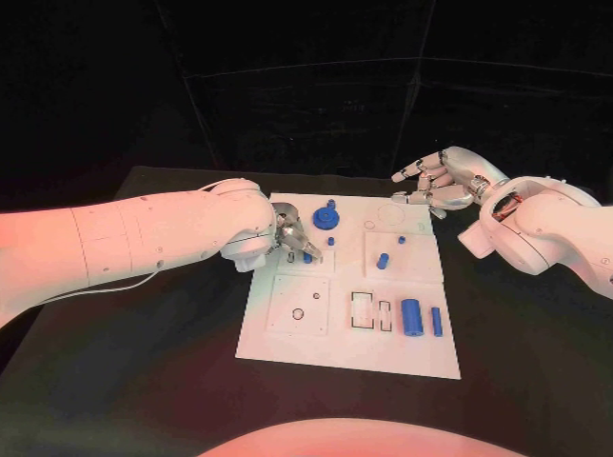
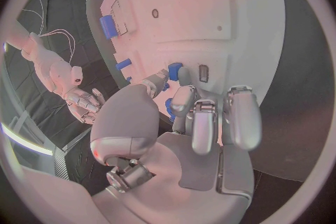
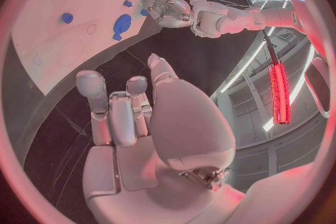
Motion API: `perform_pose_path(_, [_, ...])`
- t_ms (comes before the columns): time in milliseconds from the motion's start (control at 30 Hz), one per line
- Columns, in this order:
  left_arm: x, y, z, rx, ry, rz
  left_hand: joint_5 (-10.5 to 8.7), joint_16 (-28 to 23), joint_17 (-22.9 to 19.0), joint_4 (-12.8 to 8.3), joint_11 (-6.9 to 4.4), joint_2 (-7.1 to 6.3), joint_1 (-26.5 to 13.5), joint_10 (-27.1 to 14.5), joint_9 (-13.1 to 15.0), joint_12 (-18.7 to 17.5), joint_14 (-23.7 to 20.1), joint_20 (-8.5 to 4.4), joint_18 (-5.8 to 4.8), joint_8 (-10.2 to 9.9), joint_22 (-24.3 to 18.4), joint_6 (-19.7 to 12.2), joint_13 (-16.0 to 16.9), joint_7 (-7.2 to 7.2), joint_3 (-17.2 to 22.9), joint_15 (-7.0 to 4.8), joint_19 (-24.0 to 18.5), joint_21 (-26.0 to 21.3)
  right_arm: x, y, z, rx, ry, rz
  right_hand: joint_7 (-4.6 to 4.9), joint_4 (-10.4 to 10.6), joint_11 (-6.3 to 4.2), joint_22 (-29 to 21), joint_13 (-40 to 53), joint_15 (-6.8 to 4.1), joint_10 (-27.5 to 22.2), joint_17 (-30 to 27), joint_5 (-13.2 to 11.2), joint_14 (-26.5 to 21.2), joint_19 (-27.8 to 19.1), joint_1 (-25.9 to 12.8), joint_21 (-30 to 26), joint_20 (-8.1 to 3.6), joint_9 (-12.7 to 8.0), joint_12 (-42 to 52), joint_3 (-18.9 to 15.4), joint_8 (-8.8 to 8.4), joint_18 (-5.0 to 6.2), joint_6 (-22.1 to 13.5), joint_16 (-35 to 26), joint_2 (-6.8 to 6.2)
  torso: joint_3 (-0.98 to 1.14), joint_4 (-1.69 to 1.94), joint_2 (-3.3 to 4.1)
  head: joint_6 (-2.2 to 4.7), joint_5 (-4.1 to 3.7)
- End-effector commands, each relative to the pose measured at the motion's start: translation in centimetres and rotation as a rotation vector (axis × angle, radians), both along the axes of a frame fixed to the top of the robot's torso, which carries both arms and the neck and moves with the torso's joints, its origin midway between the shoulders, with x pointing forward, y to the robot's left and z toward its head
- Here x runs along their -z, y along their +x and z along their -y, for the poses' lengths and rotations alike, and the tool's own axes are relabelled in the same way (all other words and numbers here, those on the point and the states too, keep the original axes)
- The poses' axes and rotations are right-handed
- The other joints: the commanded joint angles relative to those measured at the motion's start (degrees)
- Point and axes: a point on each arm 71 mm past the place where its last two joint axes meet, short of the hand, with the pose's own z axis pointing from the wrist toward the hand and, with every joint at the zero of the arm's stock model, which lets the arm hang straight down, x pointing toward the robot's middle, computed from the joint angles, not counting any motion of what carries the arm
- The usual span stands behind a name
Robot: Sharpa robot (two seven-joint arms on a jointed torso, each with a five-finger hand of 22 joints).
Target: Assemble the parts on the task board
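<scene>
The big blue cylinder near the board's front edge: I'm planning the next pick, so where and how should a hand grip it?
Grip the cylinder across its middle, from above. It lies flat on the board, its round sides exposed.

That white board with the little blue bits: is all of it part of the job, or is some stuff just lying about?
Part of the job:
- task board
- blue parts on it, such as the large cylinder and the round knob
- left robot hand, fingers at a small blue part
- right robot hand, off the board

Just there:
- black table
</scene>
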Motion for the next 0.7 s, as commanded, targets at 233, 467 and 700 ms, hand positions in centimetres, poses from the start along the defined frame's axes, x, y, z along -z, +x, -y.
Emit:
perform_pose_path(233, [-0.1,0.1,-0.7,-0.028,-0.001,0.014,-0.11,0.2,15.1,3.7,-0.53,-3.26,-3.5,0.5,0.8,0.5,6.0,-0.90,-0.42,1.0,0.9,0.3,0.0,-0.54,-10.4,-1.00,1.0,0.8,-0.2,0.0,-0.1,-0.008,0.001,0.007,0.03,-0.1,0.07,-0.4,-0.3,-0.42,-0.2,-0.3,0.1,2.0,-0.1,0.0,-0.4,-0.27,-0.1,-0.4,0.0,0.30,0.77,-0.2,-0.4,0.51,-0.10,0.08,-0.06,0.15,-0.16])
perform_pose_path(467, [-1.1,0.2,-1.5,-0.042,-0.037,0.048,-0.06,0.2,15.1,5.7,-0.36,-1.95,-0.5,-0.3,1.0,-0.2,6.0,-1.08,-0.25,1.0,-0.1,-1.2,-1.0,-0.39,-16.3,-1.00,0.7,0.0,-0.2,0.1,0.1,-0.004,0.000,0.008,0.04,-0.1,0.09,-0.5,-0.4,-0.41,-0.3,-0.3,0.0,2.0,-0.1,-0.1,-0.5,-0.27,-0.1,-0.5,-0.1,0.30,0.79,-0.2,-0.5,0.50,-0.13,0.10,-0.05,0.39,-0.51])
perform_pose_path(700, [-4.1,0.9,-2.6,-0.007,-0.059,0.061,0.00,0.2,15.1,5.9,1.27,-0.34,4.8,-3.0,-1.1,-3.1,6.0,-0.06,0.03,-2.3,-1.7,-5.2,-5.0,1.61,-20.4,0.38,0.0,-1.4,-0.1,0.2,0.2,-0.001,-0.002,0.007,0.05,0.0,0.10,-0.3,-0.3,-0.40,-0.3,-0.2,0.0,2.1,-0.1,-0.2,-0.4,-0.27,-0.1,-0.4,-0.1,0.30,0.76,-0.2,-0.4,0.50,-0.04,0.07,0.00,0.77,-0.20])
